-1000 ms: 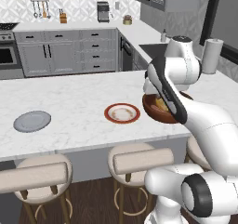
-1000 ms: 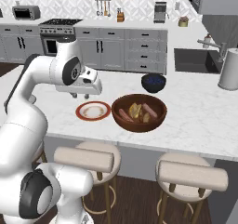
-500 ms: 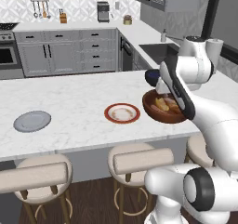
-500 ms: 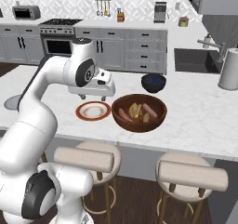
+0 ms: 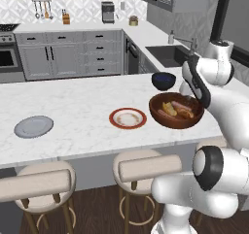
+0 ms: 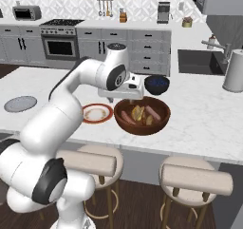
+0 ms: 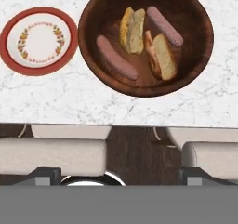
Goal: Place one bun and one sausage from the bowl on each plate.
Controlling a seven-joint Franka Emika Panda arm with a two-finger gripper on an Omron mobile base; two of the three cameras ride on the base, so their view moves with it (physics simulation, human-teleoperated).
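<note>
The large, deep, reddish-brown wooden bowl [image 7: 145, 38] sits on the white marble island counter [image 5: 78, 107], near its front edge. Seen from the hand camera, it holds two split yellow buns: one [image 7: 132, 30] near the bowl's centre toward 11 o'clock, the other [image 7: 161, 56] at about 4 o'clock. Two pinkish-brown sausages lie with them, one [image 7: 116, 58] at 8 o'clock and one [image 7: 164, 25] at 1 o'clock.

The cream plate with the broad red-orange rim [image 7: 39, 40] lies just beside the bowl, at its 9 o'clock in the hand view, apart from it and bare of food. The plain grey plate [image 5: 33, 126] lies well apart, far along the counter at 9 o'clock in the left base view, also bare. A small dark navy round bowl [image 6: 156, 84] stands just behind the wooden bowl, at its 12 o'clock in the right base view.

The white arm's gripper [image 6: 127, 92] hovers above the wooden bowl's left rim in the right base view. Its jaws stand wide apart with nothing between them.

Three padded cream bar stools [image 6: 194, 179] stand in front of the island.
</note>
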